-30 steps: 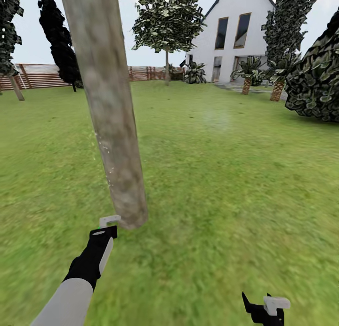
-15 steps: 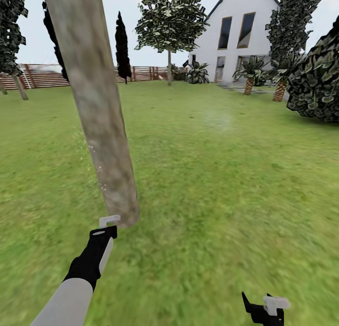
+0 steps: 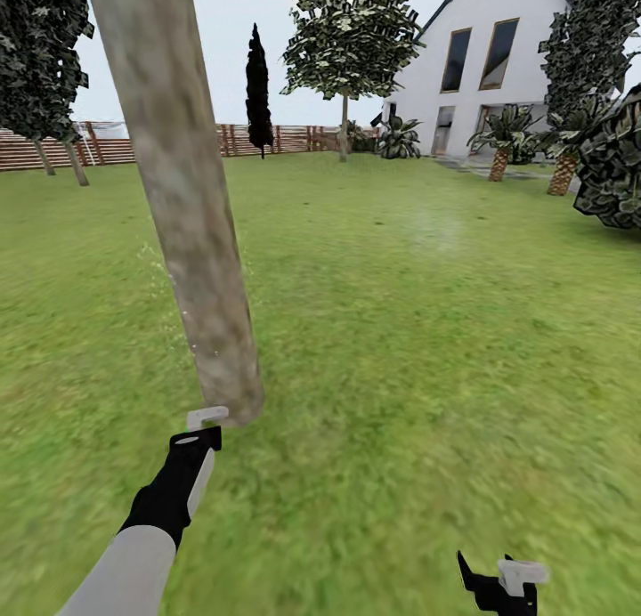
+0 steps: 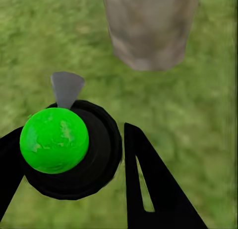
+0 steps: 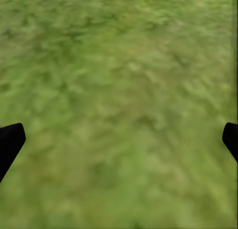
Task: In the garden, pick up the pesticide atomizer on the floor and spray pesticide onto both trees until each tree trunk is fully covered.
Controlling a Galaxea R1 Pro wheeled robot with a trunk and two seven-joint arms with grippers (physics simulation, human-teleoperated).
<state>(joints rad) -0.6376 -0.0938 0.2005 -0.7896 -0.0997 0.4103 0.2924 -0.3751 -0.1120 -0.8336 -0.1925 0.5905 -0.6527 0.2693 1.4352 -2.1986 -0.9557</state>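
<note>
A thick mottled grey-brown tree trunk (image 3: 191, 224) rises from the lawn right in front of me, and its base (image 4: 148, 30) also shows in the left wrist view. Pale specks dot its left edge. My left gripper (image 3: 201, 438) reaches to the foot of the trunk. It is shut on the pesticide atomizer (image 4: 62, 144), a black round body with a bright green ball and a grey nozzle that points toward the trunk. My right gripper (image 3: 495, 586) hangs low at my right, open over bare grass (image 5: 119, 114). Another tree (image 3: 345, 46) with a thin pale trunk stands far back near the fence.
Green lawn stretches all around. A brown slat fence (image 3: 285, 138) runs along the back and a white house (image 3: 485, 73) stands at the back right. Palm-like plants (image 3: 501, 135) and a dark bush (image 3: 614, 162) are at the right, more trees (image 3: 40, 64) at the left.
The whole view has swung left, so the house, fence and far trees sit further right. The near trunk has shifted slightly left in the picture. Both arms keep their pose.
</note>
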